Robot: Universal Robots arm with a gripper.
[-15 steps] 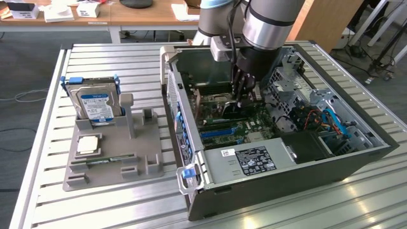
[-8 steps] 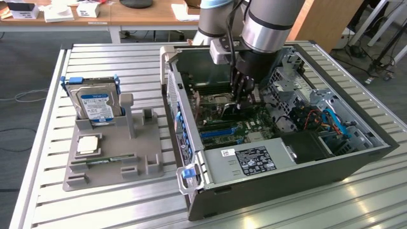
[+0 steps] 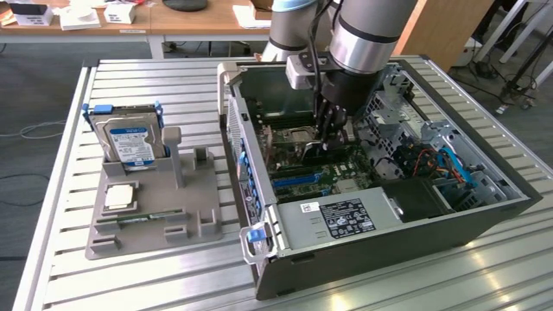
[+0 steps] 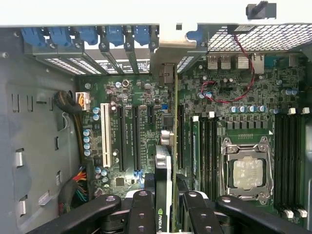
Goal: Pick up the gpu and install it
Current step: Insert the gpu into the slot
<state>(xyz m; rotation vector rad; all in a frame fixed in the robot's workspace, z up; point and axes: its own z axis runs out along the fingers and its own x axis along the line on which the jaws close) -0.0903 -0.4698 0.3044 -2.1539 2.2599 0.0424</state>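
Clamping the gpu [image 4: 163,175] edge-on between its fingers, the hand [image 4: 168,207] hangs inside the open computer case [image 3: 415,249]. The card stands upright over the motherboard's [image 4: 224,83] expansion slots, beside the bare CPU socket [image 4: 247,170]. Outside the case, a hard drive [image 3: 134,144] stands in a grey holder [image 3: 147,210] on the slatted counter [image 3: 389,288].

The gpu [image 4: 164,163] is standing on edge inside the open computer case [image 3: 380,243], showing as a thin dark card with a green-marked black face and a silvery metal bracket at its far end. It is sitting clamped between the fingers of the gripper [image 4: 165,209], lining up lengthwise with the motherboard's long expansion slots [image 4: 127,139].
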